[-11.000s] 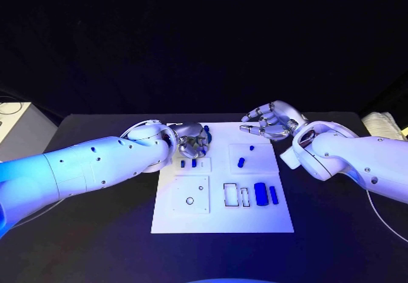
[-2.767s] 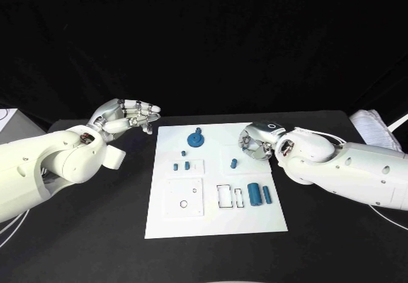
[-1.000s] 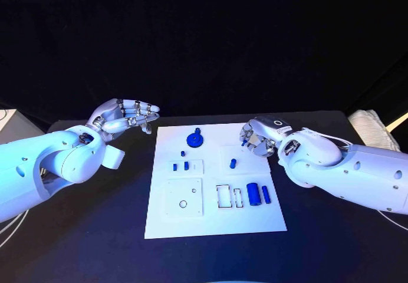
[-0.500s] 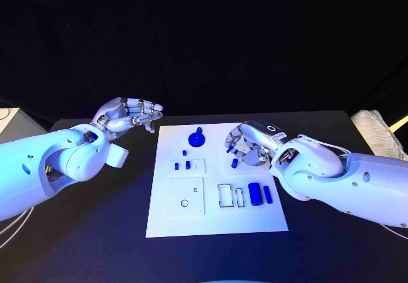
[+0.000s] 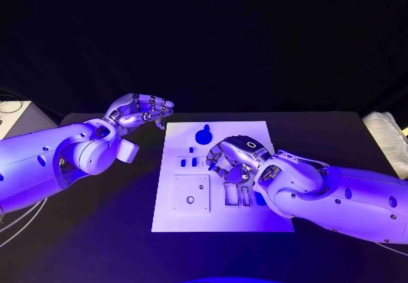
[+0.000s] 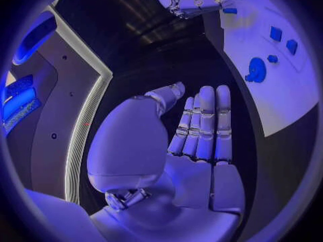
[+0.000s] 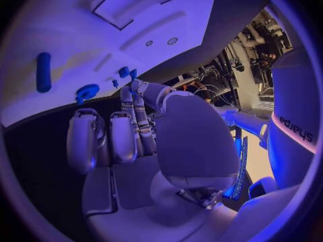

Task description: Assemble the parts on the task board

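Task board (image 5: 223, 221): white plate lying flat at the middle of the black desk (image 5: 102, 236), the landmark for every entry below.

Hidden or unclear: the right hand (image 5: 231, 160) and its white arm cover the board's middle and its right side, so the parts there are mostly out of sight. The rectangular slots (image 5: 231, 194) show almost whole beside the wrist. Whether the curled fingers (image 5: 214, 158) of the right hand pinch anything cannot be told from any view.

Parts: a blue disc with a knob (image 5: 204, 135) lies near the board's far edge, apart from both hands. Two small blue pegs (image 5: 188, 162) stand on the board's left half, just beside the right fingertips. A square inset plate with holes (image 5: 191, 193) sits at the board's near left, uncovered.

Left hand (image 5: 140, 110): raised off the board's far left corner, above the desk, holding nothing; in its wrist view the fingers (image 6: 205, 121) lie straight and side by side.

Open room: the board's near edge and near left quarter are bare; dark desk runs along the board's left and near sides.
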You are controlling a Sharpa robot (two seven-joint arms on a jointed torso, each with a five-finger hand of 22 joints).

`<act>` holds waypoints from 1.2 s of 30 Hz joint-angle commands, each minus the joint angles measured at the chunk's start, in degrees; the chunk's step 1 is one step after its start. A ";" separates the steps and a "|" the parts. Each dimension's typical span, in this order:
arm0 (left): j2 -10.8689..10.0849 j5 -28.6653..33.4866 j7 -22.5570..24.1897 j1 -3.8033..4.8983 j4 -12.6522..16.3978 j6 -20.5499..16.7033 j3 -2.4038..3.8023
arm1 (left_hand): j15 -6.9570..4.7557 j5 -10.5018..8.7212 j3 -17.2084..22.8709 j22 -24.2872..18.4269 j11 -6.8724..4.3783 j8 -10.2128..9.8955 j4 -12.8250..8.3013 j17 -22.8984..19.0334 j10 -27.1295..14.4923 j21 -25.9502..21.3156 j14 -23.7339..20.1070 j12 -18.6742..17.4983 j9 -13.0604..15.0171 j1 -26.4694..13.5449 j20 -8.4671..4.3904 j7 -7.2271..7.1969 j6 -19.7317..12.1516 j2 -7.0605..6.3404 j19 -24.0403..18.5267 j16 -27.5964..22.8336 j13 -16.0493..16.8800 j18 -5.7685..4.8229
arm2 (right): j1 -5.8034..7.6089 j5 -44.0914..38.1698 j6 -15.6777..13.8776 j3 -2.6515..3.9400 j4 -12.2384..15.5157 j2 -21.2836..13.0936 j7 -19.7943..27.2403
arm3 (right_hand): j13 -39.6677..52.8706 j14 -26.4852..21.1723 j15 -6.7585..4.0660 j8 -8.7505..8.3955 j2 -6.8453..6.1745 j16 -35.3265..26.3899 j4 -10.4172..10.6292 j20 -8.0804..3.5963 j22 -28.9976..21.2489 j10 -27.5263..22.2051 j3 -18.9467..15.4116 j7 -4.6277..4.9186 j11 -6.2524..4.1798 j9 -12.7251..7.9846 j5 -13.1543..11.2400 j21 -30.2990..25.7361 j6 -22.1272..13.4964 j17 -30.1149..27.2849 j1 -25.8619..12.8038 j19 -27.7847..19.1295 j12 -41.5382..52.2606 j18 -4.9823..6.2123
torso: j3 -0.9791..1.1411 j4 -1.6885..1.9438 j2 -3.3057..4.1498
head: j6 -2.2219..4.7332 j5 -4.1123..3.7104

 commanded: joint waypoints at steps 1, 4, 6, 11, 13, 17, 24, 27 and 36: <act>0.23 0.41 0.68 0.01 0.38 0.36 0.03 | -0.09 -0.20 -0.24 -0.08 0.05 0.25 -0.21 -0.09 0.00 -0.20 0.18 -0.07 0.07 0.22 -0.05 0.09 0.18 0.24 0.36 -0.31 -0.05 0.86 | -0.66 -1.77 3.18 -0.15 -0.71 1.06 -0.25 | 0.09 1.92 -0.34 0.16 0.60 -0.31 -0.14 0.06 6.64 1.87 0.25 0.09 -1.47 0.01 -0.10 -0.19 0.30 -0.05 -0.20 0.39 -0.07 -0.60 | 0.01 0.02 0.06 | -0.36 0.65; 0.37 0.41 0.62 0.01 0.52 0.35 0.02 | -0.06 -0.20 -0.30 -0.14 0.09 0.19 -0.26 -0.12 -0.19 -0.28 0.16 -0.17 0.04 0.28 -0.06 0.13 0.06 0.21 0.42 -0.38 -0.13 0.85 | -1.23 -2.47 3.98 -0.31 -1.51 2.07 -0.80 | 0.08 1.89 -0.33 0.16 0.63 -0.40 -0.18 0.06 6.61 1.88 0.27 0.10 -1.46 0.04 -0.14 -0.26 0.28 -0.21 -0.21 0.36 -0.11 -0.58 | 0.05 -0.04 0.03 | -0.50 0.92; 0.44 0.41 0.60 0.01 0.62 0.38 0.02 | -0.06 -0.20 -0.30 -0.14 0.09 0.19 -0.26 -0.12 -0.19 -0.28 0.16 -0.17 0.04 0.28 -0.06 0.13 0.06 0.21 0.42 -0.38 -0.13 0.85 | -1.57 -3.00 4.38 -0.39 -1.84 2.54 -1.16 | 0.08 1.89 -0.33 0.16 0.63 -0.40 -0.18 0.06 6.61 1.88 0.27 0.10 -1.46 0.04 -0.14 -0.26 0.28 -0.21 -0.21 0.36 -0.11 -0.58 | 0.03 -0.03 0.05 | -0.66 1.21; 0.55 0.41 0.54 0.01 0.82 0.43 0.02 | -0.04 -0.20 -0.33 -0.17 0.11 0.16 -0.27 -0.13 -0.26 -0.31 0.16 -0.21 0.03 0.29 -0.06 0.15 -0.02 0.21 0.45 -0.40 -0.16 0.85 | -2.18 -3.66 5.33 -0.49 -2.21 3.39 -1.73 | 0.08 1.88 -0.33 0.15 0.64 -0.41 -0.20 0.07 6.59 1.88 0.29 0.11 -1.46 0.04 -0.14 -0.30 0.27 -0.23 -0.22 0.34 -0.12 -0.57 | 0.07 0.01 0.11 | -1.12 1.64; 0.58 0.41 0.53 0.01 0.84 0.44 0.02 | -0.04 -0.20 -0.33 -0.17 0.11 0.16 -0.27 -0.13 -0.26 -0.31 0.16 -0.21 0.03 0.29 -0.06 0.15 -0.02 0.21 0.45 -0.40 -0.16 0.85 | -2.35 -3.76 5.56 -0.52 -2.19 3.59 -1.83 | 0.08 1.88 -0.33 0.15 0.64 -0.41 -0.20 0.07 6.59 1.88 0.29 0.11 -1.46 0.04 -0.14 -0.30 0.27 -0.23 -0.22 0.34 -0.12 -0.57 | 0.07 0.00 0.09 | -1.31 1.78; 0.64 0.41 0.50 0.01 0.84 0.47 0.01 | -0.04 -0.20 -0.33 -0.17 0.11 0.16 -0.27 -0.13 -0.26 -0.31 0.16 -0.21 0.03 0.29 -0.06 0.15 -0.02 0.21 0.45 -0.40 -0.16 0.85 | -2.62 -3.88 6.05 -0.56 -1.99 3.88 -1.93 | 0.07 1.88 -0.32 0.15 0.64 -0.42 -0.24 0.07 6.54 1.89 0.30 0.11 -1.45 0.06 -0.12 -0.39 0.25 -0.25 -0.23 0.30 -0.15 -0.55 | 0.10 0.00 0.08 | -1.73 2.14; 0.67 0.41 0.41 0.01 0.83 0.55 0.01 | -0.03 -0.20 -0.36 -0.19 0.13 0.16 -0.25 -0.13 -0.30 -0.34 0.15 -0.23 0.03 0.27 -0.05 0.16 -0.02 0.21 0.46 -0.42 -0.17 0.84 | -2.81 -4.03 6.33 -0.60 -1.64 3.97 -2.13 | 0.07 1.88 -0.32 0.15 0.64 -0.42 -0.28 0.07 6.57 1.89 0.32 0.12 -1.44 0.08 -0.09 -0.36 0.22 -0.26 -0.25 0.31 -0.18 -0.56 | 0.06 -0.03 0.02 | -2.26 2.57; 0.66 0.41 0.36 0.01 0.80 0.59 0.01 | -0.03 -0.20 -0.36 -0.19 0.13 0.16 -0.25 -0.13 -0.30 -0.34 0.15 -0.23 0.03 0.27 -0.05 0.16 -0.02 0.21 0.46 -0.42 -0.17 0.84 | -2.85 -4.23 6.25 -0.61 -1.51 4.02 -2.23 | 0.07 1.88 -0.32 0.15 0.64 -0.42 -0.28 0.07 6.57 1.89 0.32 0.12 -1.44 0.08 -0.09 -0.36 0.22 -0.26 -0.25 0.31 -0.18 -0.56 | 0.09 -0.01 0.04 | -2.31 2.63; 0.59 0.41 0.24 0.01 0.81 0.67 0.01 | -0.03 -0.20 -0.36 -0.19 0.13 0.16 -0.25 -0.13 -0.30 -0.34 0.15 -0.23 0.03 0.27 -0.05 0.16 -0.02 0.21 0.46 -0.42 -0.17 0.84 | -2.94 -4.99 6.17 -0.62 -1.89 4.37 -2.63 | 0.07 1.87 -0.31 0.14 0.65 -0.46 -0.33 0.07 6.64 1.90 0.34 0.13 -1.44 0.10 -0.06 -0.25 0.20 -0.32 -0.27 0.36 -0.21 -0.58 | 0.04 -0.01 0.02 | -2.49 2.34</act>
